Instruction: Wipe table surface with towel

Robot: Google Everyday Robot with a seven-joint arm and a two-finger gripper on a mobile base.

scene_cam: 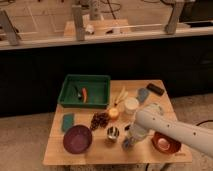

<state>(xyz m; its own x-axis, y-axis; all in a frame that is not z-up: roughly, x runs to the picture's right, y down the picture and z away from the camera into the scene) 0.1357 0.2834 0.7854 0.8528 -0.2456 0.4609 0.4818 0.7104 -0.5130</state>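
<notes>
One camera only. Sits high up, looks down at slant on counter. Not close: whole counter top fits in view, floor around it, dark wall and rails behind. My arm shows at bottom right. My gripper low in middle of view, near counter's front edge.

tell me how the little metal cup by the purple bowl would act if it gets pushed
The metal cup looks small and hollow, so probably light, sliding easily on the smooth table. It stands upright; a high nudge might tip it, and it could then roll. The gripper, shut, sits low just beside it, close enough to bump it.
</notes>
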